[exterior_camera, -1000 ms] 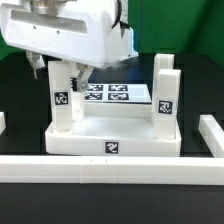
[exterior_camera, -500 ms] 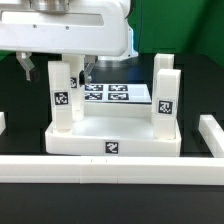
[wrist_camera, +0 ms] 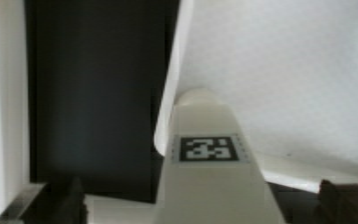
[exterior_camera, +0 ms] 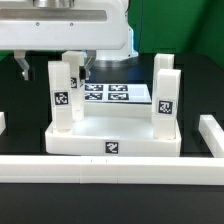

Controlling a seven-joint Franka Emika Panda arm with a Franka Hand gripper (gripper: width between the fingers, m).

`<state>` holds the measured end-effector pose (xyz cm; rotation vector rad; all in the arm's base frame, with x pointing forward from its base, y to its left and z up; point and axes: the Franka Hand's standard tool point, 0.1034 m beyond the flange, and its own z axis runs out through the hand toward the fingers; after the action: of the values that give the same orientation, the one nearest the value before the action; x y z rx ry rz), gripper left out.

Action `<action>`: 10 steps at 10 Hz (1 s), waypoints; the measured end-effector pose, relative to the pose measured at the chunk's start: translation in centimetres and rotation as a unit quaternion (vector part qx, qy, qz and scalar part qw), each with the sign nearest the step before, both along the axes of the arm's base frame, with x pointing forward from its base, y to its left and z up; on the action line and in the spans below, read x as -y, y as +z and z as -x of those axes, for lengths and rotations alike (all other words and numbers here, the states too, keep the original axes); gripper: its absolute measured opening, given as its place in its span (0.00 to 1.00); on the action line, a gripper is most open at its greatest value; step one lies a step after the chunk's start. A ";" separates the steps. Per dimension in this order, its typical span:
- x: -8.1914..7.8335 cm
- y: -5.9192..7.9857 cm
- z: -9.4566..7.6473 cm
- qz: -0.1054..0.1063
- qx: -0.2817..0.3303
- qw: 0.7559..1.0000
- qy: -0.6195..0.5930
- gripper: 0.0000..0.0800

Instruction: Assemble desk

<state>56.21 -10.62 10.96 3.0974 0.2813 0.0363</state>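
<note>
Pincer [exterior_camera: 73, 68] higher above leg [exterior_camera: 62, 95].

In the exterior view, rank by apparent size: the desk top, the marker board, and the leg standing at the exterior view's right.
1. Desk top: largest.
2. and 3. Marker board and right leg: look alike in area; the board lies farther back, so unranked.

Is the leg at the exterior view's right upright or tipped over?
Upright. The leg stands vertical on the desk top, its tag facing the camera.
</note>
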 end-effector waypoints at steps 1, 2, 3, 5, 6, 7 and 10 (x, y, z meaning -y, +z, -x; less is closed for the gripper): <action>0.0 0.2 -0.2 0.006 -0.002 0.999 0.049 0.81; 0.1 0.4 -0.5 0.007 -0.001 0.998 0.068 0.81; 0.1 0.5 -0.7 0.007 0.000 0.999 0.053 0.81; 0.1 0.4 -0.6 0.007 -0.001 0.999 0.050 0.51; 0.1 0.3 -0.6 0.007 -0.001 0.999 0.041 0.51; 0.2 0.3 -0.6 0.007 0.000 0.999 0.041 0.36; 0.1 0.3 -0.6 0.004 0.003 0.999 -0.040 0.36</action>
<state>56.79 -10.77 11.24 3.0975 0.1573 0.0412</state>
